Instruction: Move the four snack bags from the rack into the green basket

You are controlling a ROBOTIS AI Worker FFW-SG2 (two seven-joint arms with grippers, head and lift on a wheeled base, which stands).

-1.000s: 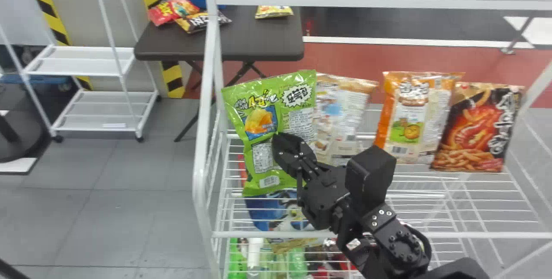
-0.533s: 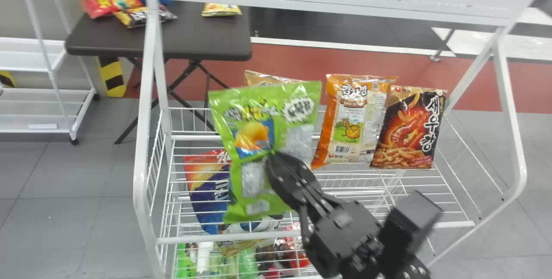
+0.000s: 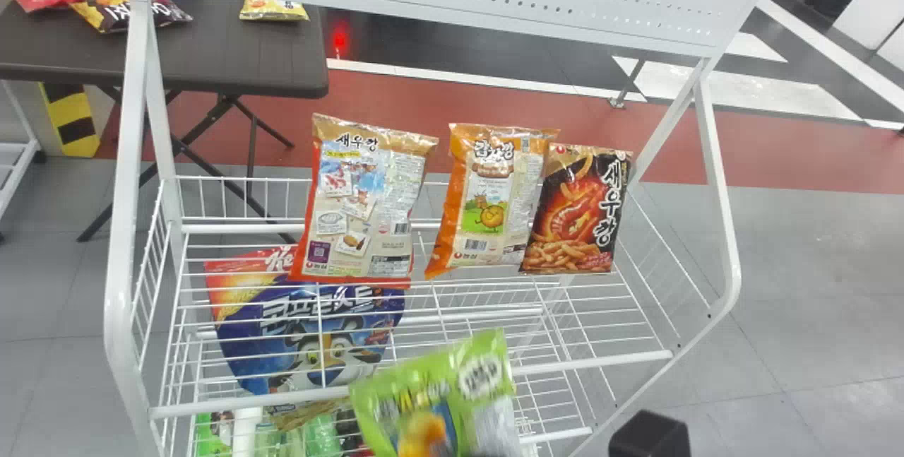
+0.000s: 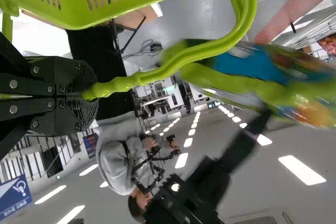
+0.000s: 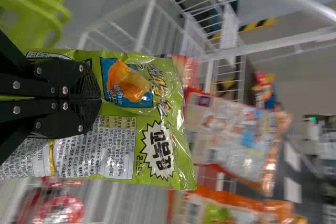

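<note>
Green bag in hand, basket next
Right hand [image 5: 98, 98] clenched on the green snack bag [image 5: 157, 150], held tilted at the rack's front; left hand [image 4: 88, 95] grips the handle [image 4: 123, 83] of the green basket [image 4: 79, 19] — the bag now wants bringing over its opening, then release. Beyond, three snack bags [image 3: 360, 210] wait on the rack [image 3: 600, 361].

Three snack bags [image 3: 491, 196] stand in a row on the upper shelf [image 3: 593, 363] of the rack [image 3: 117, 301], another packet [image 3: 300, 330] below at its left, a fourth bag [image 3: 431, 400] before it, a table [image 3: 226, 54] behind its left side
</note>
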